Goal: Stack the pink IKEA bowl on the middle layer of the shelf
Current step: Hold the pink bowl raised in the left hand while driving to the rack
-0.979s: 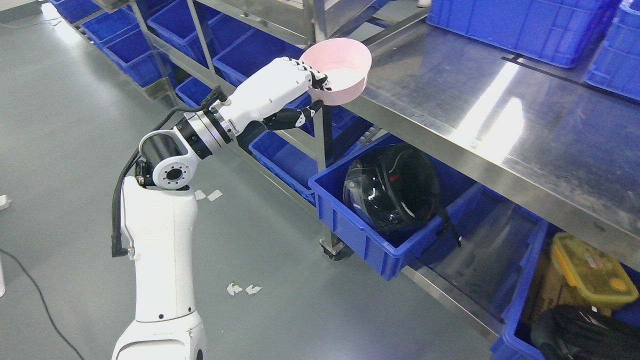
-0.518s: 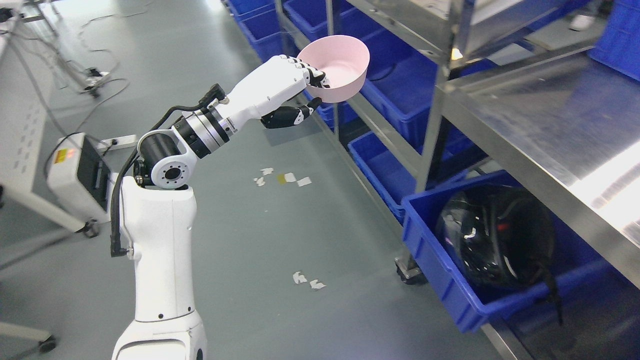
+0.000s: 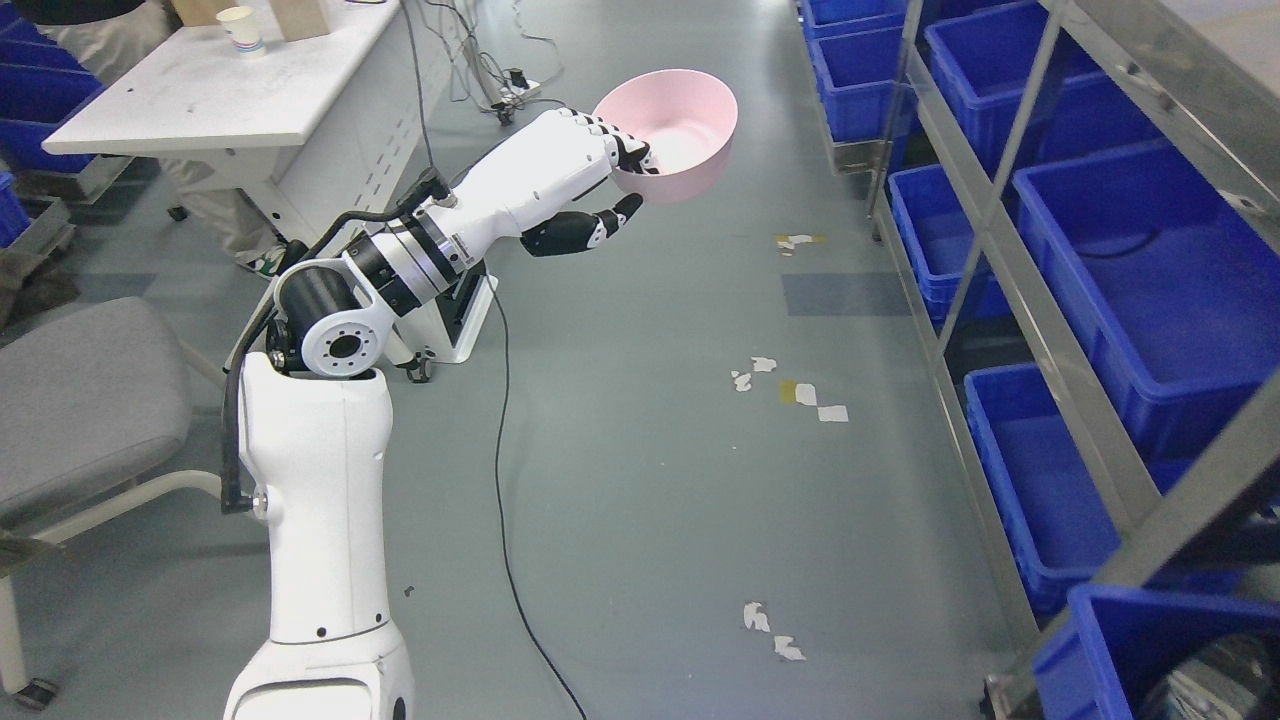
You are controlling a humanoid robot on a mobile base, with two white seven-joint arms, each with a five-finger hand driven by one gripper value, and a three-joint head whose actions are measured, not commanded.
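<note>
1. The left hand (image 3: 600, 175) is closed on the near rim of the pink bowl (image 3: 672, 132): the fingers (image 3: 632, 152) are hooked over the rim and the thumb (image 3: 605, 222) is under the wall
2. The pink bowl is held in the air above the grey floor (image 3: 640, 480), open side up, slightly tilted, left of the metal shelf (image 3: 1010, 270)
3. The bowl is round, smooth and matte
4. The shelf carries blue plastic bins (image 3: 1150, 290)
</note>
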